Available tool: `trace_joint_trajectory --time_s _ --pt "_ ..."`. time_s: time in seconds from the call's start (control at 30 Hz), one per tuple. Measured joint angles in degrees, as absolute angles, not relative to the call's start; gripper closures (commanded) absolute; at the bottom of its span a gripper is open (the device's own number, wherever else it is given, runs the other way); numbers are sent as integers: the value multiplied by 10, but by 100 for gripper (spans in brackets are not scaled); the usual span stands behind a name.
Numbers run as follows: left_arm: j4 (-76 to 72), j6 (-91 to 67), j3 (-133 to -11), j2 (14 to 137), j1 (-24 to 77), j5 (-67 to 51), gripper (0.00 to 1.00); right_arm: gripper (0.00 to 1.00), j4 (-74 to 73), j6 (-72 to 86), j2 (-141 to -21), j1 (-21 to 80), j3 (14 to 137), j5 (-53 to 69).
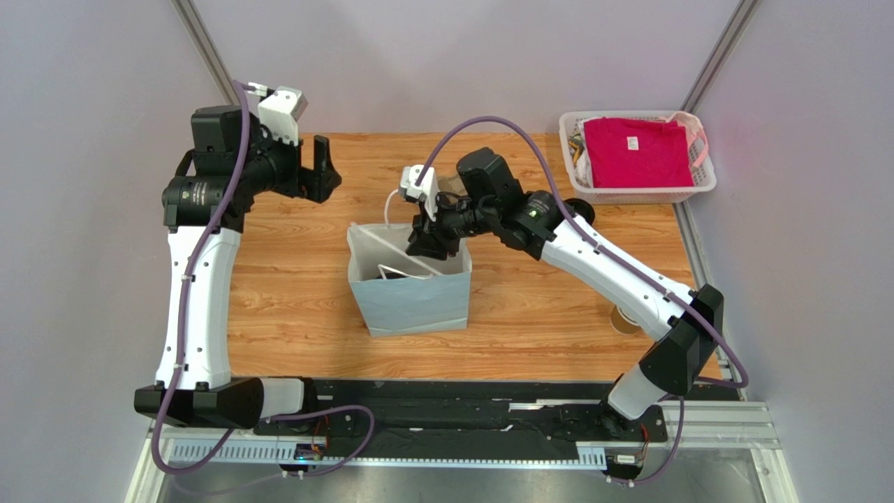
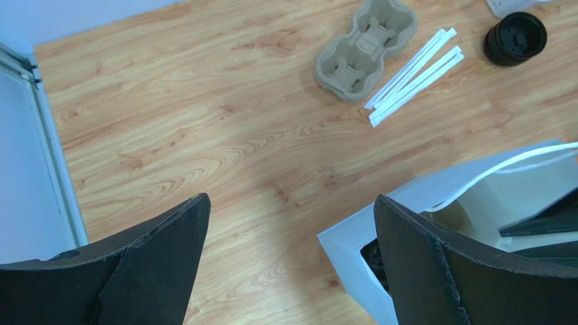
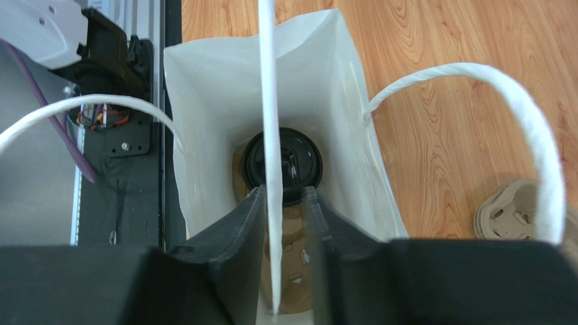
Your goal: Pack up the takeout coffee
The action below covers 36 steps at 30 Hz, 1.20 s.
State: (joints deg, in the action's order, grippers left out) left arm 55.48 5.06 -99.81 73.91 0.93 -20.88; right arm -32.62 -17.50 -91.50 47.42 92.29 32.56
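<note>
The takeout coffee [image 3: 293,157], a brown cup with a black lid, stands in a cardboard carrier at the bottom of the white paper bag [image 1: 409,299]. My right gripper [image 1: 428,247] hangs in the bag's mouth, right above the cup. In the right wrist view its fingers [image 3: 283,193] stand a little apart. A white wrapped straw [image 3: 269,101] runs between them, against the left finger and clear of the right one. The straw lies slanted across the bag's mouth [image 1: 394,249]. My left gripper [image 1: 320,173] is open and empty, high over the table to the bag's left [image 2: 292,198].
On the table behind the bag [image 2: 434,193] lie an empty cardboard cup carrier [image 2: 366,40], several wrapped straws [image 2: 414,74] and a stack of black lids [image 2: 515,37]. A white basket [image 1: 575,157] with a red cloth stands at the back right. Brown cups [image 1: 624,320] sit partly under my right arm.
</note>
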Motion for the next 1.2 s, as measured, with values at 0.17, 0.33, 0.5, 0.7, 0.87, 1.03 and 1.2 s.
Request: trace_joint_trajectory --time_s 0.17,0.33,0.5,0.7,0.87,1.03,1.2 --pt "595 74 -1006 747 9 -234 1 43 -355 -194 -907 483 926 312" --pt "639 125 -1018 759 8 -290 3 36 -392 -195 -905 484 975 291" --pt "687 189 -1027 773 7 -348 4 20 -412 -191 -887 483 1027 255" --pt "737 263 -1046 800 10 -394 9 8 -422 -197 -841 476 1053 164" --pt "747 304 -1039 811 19 -403 7 5 -447 -197 -832 453 1088 104" --pt "738 309 -1014 810 27 -407 6 5 -469 -177 -831 410 1091 84" --pt "739 323 -1009 816 63 -405 7 5 -479 -156 -827 375 1056 81"
